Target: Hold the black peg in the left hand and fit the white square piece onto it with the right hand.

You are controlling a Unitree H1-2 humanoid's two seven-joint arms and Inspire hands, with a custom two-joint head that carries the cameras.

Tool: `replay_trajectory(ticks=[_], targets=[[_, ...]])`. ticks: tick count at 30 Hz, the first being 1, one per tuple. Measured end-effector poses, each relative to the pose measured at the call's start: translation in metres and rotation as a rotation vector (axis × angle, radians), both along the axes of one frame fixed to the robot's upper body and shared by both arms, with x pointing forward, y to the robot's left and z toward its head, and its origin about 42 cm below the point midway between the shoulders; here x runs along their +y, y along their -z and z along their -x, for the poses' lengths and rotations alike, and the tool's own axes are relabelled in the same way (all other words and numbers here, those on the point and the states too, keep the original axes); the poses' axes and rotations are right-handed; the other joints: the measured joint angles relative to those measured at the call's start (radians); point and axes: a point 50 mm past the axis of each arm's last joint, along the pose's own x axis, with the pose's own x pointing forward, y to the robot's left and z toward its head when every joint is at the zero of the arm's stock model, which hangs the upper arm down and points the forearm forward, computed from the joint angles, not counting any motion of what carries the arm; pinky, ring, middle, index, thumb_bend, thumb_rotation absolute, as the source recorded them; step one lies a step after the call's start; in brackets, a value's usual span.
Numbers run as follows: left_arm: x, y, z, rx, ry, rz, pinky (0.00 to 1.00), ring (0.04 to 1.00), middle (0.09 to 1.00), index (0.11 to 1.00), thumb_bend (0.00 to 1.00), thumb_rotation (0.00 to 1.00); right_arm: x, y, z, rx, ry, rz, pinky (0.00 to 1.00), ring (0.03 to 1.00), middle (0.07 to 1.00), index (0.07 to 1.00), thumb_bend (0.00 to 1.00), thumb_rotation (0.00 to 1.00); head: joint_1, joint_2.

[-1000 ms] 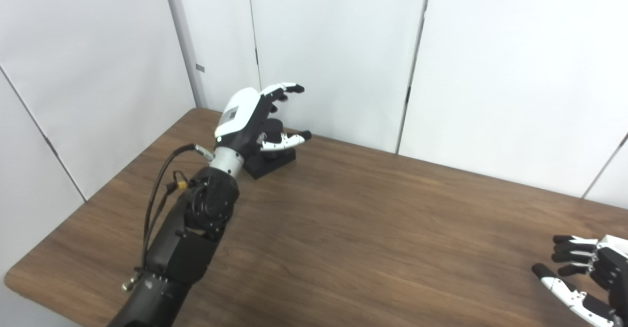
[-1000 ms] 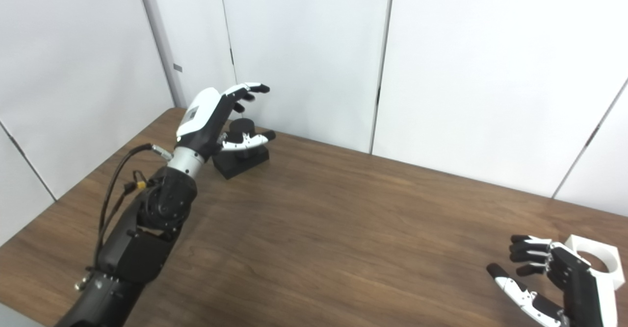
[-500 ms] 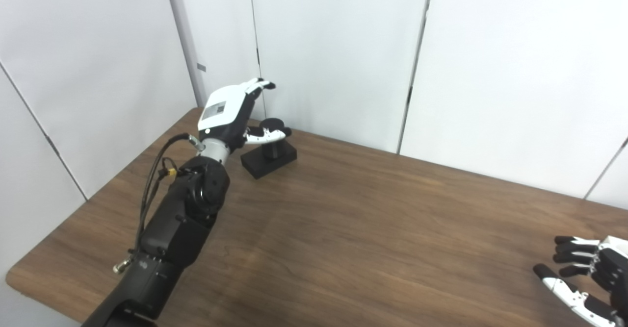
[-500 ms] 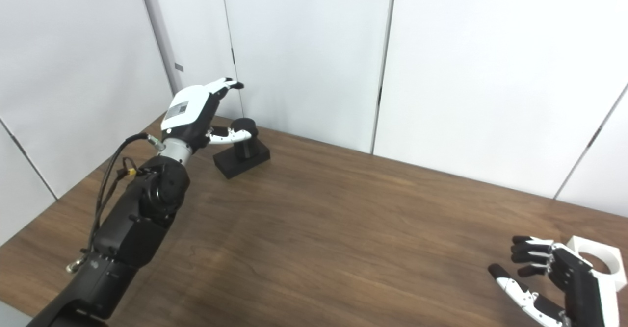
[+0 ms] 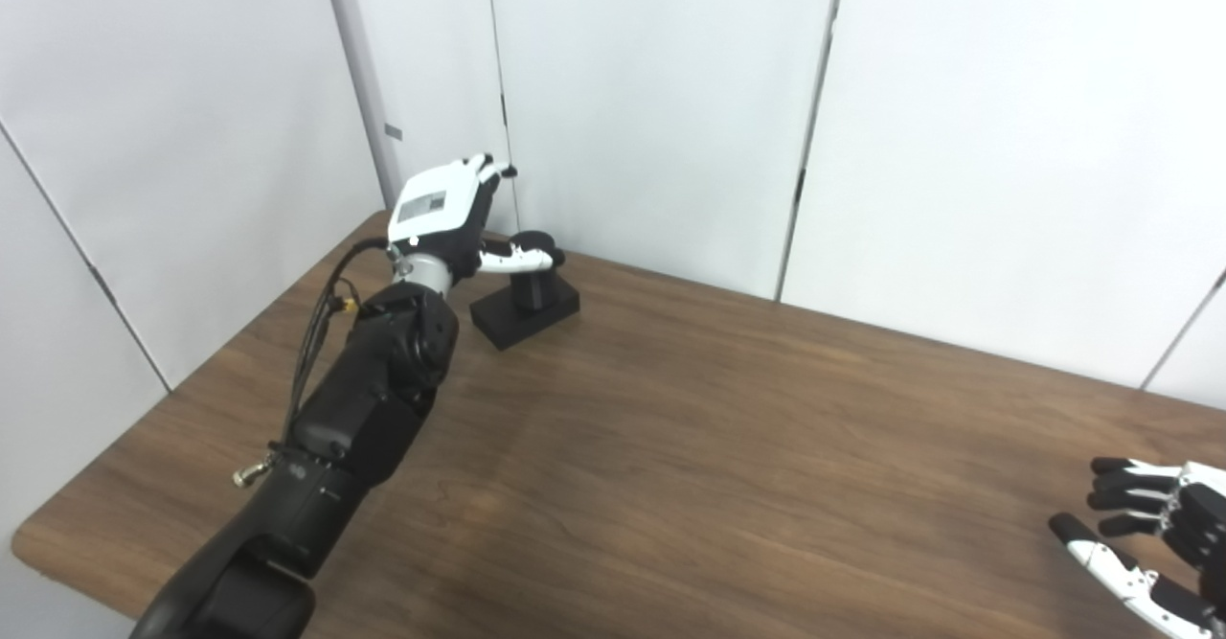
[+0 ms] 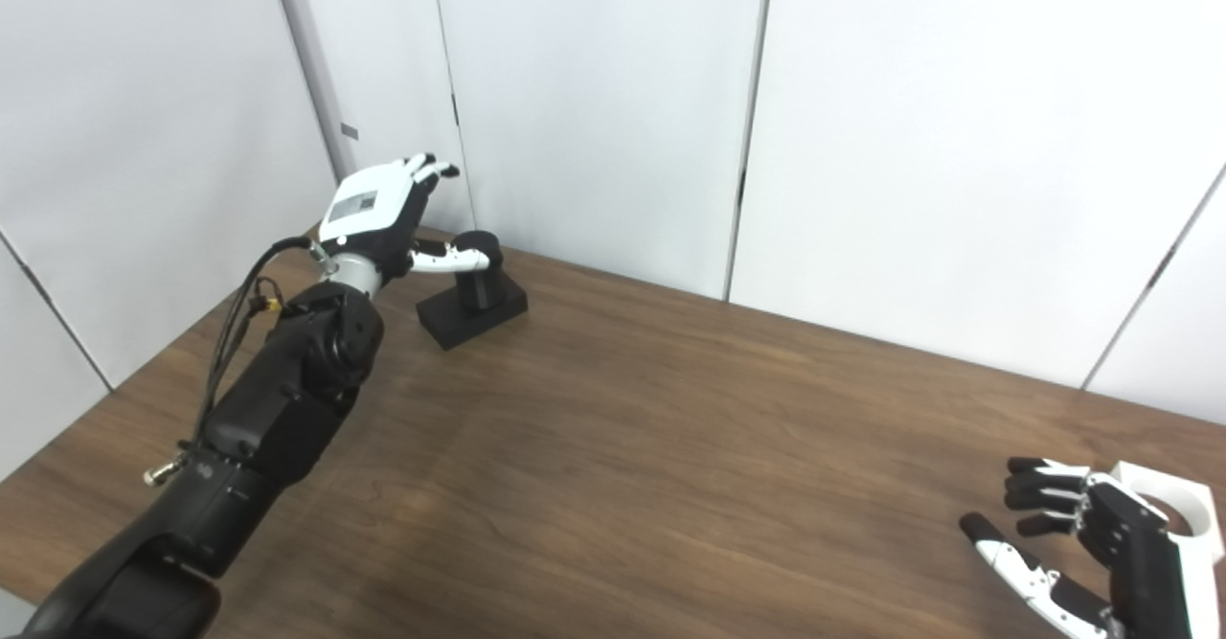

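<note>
At the far left corner: my left hand [image 5: 442,217] is up beside the black peg [image 5: 525,275], which stands on its black base on the table [image 5: 670,447], close to the wall panels [image 5: 651,93].
Risk, knocking: my thumb lies across the top of the peg; if I close from this angle, I judge I could tip the peg and base or shove them toward the wall.
Risk, poor hold: a grip too high on the post would, I think, leave no free length for the square piece.
Risk, other side: my right hand [image 6: 1082,548] is right beside the white square piece [image 6: 1173,519]; a careless close could nudge it toward the table edge.
Left hand: fingers spread, nothing held; thumb at the peg top, contact I cannot tell.
Right hand: fingers loosely curled and apart, holding nothing.
</note>
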Motion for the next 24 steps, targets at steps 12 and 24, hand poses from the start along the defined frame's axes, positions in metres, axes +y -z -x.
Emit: replay_trajectory(ticks=[12,24], targets=[[0.002,0.010,-0.006,0.088,-0.067,-0.005,0.81,0.983,0.974,0.867,1.00,0.60,0.000,0.000,0.001,0.002,-0.005,-0.002,0.45,0.548,0.643,0.491,0.49,0.12,-0.002,0.011],[0.007,0.014,-0.005,0.132,-0.104,0.000,0.75,0.964,0.971,0.878,1.00,0.60,0.000,-0.001,0.001,0.011,-0.002,0.000,0.45,0.544,0.639,0.491,0.49,0.12,-0.002,0.017]])
